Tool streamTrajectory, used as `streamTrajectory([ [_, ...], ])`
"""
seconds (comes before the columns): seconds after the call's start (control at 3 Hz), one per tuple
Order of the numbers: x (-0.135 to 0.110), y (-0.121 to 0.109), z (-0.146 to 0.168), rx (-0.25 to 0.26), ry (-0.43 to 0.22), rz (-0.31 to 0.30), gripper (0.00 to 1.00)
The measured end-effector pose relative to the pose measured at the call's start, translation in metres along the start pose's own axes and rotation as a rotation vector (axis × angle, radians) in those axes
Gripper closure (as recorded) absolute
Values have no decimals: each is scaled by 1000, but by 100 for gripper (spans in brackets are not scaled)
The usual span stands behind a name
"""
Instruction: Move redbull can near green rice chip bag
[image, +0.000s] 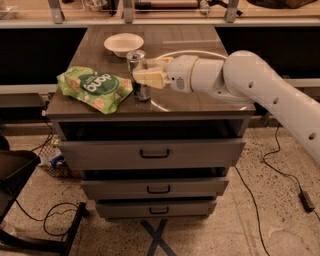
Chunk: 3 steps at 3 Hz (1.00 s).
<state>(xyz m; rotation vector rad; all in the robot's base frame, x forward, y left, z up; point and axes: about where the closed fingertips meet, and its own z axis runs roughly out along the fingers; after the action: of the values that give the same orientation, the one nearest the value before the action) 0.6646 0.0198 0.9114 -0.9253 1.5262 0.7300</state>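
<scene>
The redbull can (137, 66) is a slim silver and blue can standing upright on the brown cabinet top (200, 102), just right of the green rice chip bag (94, 88). The bag lies flat at the front left of the top. My gripper (145, 77) reaches in from the right on a white arm and is shut on the can around its middle. The can's base is at or just above the surface, nearly touching the bag's right edge.
A white bowl (123, 44) sits at the back of the cabinet top behind the can. The cabinet has three drawers (152, 152) below. A black chair base (20, 190) stands at the lower left, and cables run across the floor on both sides.
</scene>
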Motion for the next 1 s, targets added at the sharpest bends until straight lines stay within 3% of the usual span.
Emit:
streamTrajectory([
  [0.33, 8, -3, 0, 11, -15, 11, 100],
  [0.67, 8, -1, 2, 7, -15, 11, 84],
  [1.0, 7, 0, 4, 3, -15, 10, 59],
])
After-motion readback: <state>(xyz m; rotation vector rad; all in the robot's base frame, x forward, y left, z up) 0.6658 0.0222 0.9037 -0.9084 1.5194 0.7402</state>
